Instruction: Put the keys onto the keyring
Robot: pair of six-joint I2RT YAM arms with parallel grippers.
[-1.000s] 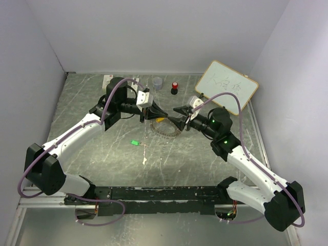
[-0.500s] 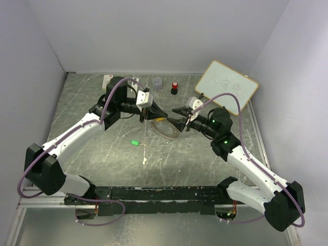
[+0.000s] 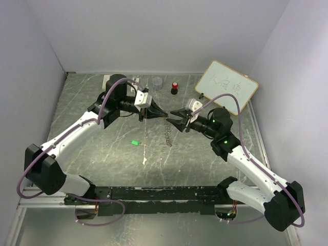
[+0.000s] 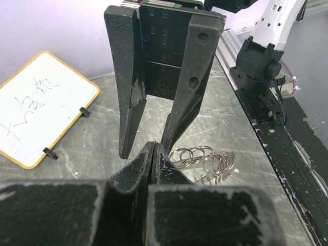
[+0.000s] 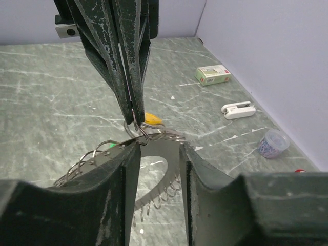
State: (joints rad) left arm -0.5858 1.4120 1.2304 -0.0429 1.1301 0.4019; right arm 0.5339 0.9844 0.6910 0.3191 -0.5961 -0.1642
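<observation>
At mid-bench, off the surface, my left end effector (image 3: pixel 160 115) is pressed together, pinching one small wire loop on the rim of the large flat silver keyring with the chain-like edge (image 3: pixel 167 134). The ring hangs below that grip. My right end effector (image 3: pixel 175 120) stands spread with the ring's flat band between its fingers; I cannot tell whether the pads touch it.

Finding: neither key is on the ring. The small green-headed key (image 3: pixel 134 142) lies on the bench well apart to the left. The small yellow-orange-headed key (image 5: pixel 152 119) lies on the bench beyond the ring.

Step in hand, in my judgement: steadying and presenting the ring before any threading. The next move calls for one firm hold on the ring, freeing the other arm to fetch a key.

Surface: grey-green marbled bench (image 3: pixel 102 154), scuffed with pale streaks. Room: plain pale walls on three sides, and a wood-framed whiteboard (image 3: pixel 226 87) at the far right.
</observation>
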